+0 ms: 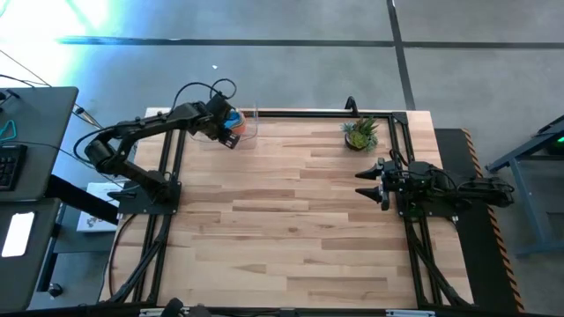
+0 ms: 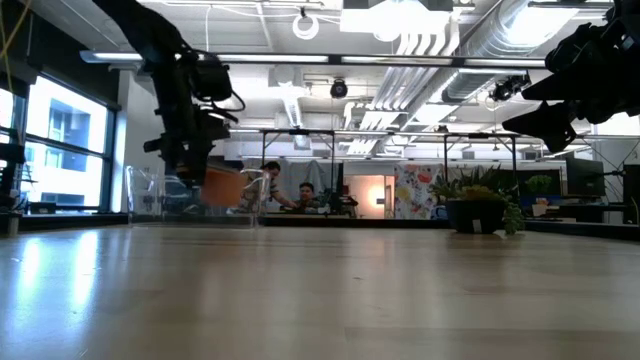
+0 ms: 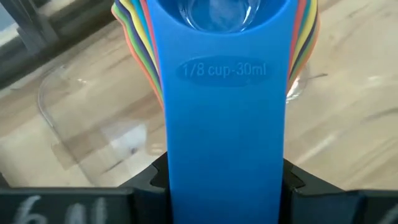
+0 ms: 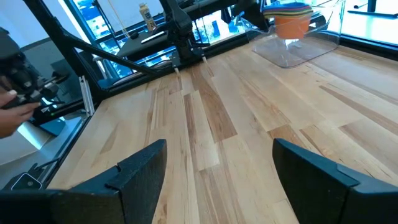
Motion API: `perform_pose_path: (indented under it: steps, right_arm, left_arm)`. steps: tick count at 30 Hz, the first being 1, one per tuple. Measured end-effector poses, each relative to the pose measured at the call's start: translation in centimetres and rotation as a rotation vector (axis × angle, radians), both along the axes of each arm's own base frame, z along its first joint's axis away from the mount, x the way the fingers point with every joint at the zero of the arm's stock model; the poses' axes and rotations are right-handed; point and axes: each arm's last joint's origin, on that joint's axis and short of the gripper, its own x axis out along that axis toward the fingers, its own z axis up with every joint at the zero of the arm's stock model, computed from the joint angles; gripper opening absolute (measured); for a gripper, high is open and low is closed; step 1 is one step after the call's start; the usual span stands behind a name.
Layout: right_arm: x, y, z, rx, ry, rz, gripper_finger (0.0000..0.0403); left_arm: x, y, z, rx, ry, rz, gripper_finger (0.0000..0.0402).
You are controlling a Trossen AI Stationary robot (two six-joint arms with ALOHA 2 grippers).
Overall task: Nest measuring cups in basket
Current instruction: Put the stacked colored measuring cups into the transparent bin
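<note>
A nested stack of measuring cups [image 3: 224, 37], blue on top with coloured rims fanned beneath, is in my left gripper [image 3: 224, 180], which is shut on it. In the high view the left gripper [image 1: 225, 123] is near the table's far edge, left of centre, over the clear basket [image 1: 247, 123]. The low view shows the stack's orange cup [image 2: 222, 186] tilted between the basket's walls [image 2: 145, 195], above its floor. The right wrist view shows the stack [image 4: 289, 17] over the basket [image 4: 298, 46]. My right gripper [image 1: 363, 182] waits open at the right edge. My left gripper pinches the stacked handles between its two fingers [image 3: 155, 177], with the blue handle [image 3: 224, 124] uppermost. The fingers come steeply from above and lie along the handles. The bowls hang beyond the fingertips, tilted, inside the basket's walls. The lower handles are hidden by the blue one.
A small potted green plant [image 1: 361, 134] stands at the far right of the table, close to the right arm. The wooden table top [image 1: 282, 220] stretches between the two arms. A desk with a keyboard [image 1: 9, 163] stands off the table's left side.
</note>
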Motion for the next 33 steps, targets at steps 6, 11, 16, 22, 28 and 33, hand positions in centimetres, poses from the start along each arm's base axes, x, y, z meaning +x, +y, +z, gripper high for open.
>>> perform_pose_path:
  steps: [6, 11, 16, 22, 28, 33]
  right_arm:
    - [0.0, 0.0, 0.0, 0.000, 0.000, 0.000, 0.0284]
    - [0.0, 0.0, 0.0, 0.000, 0.000, 0.000, 0.0284]
    - [0.0, 0.0, 0.0, 0.000, 0.000, 0.000, 0.0284]
    - [0.0, 0.0, 0.0, 0.000, 0.000, 0.000, 0.0284]
    - [0.0, 0.0, 0.0, 0.000, 0.000, 0.000, 0.0284]
    - [0.0, 0.0, 0.0, 0.000, 0.000, 0.000, 0.0284]
  left_arm:
    - [0.1, 1.2, -1.5, -0.048, 0.002, 0.001, 0.0126]
    - [0.3, 1.5, -2.1, -0.063, 0.006, 0.003, 0.0126]
    - [0.4, 1.6, -2.7, -0.078, 0.022, 0.004, 0.0126]
    - [0.4, 1.7, -2.9, -0.083, 0.026, 0.013, 0.0145]
    - [0.4, 1.7, -2.9, -0.089, 0.018, 0.039, 0.0160]
    - [0.4, 1.6, -2.8, -0.089, 0.010, 0.045, 0.0195]
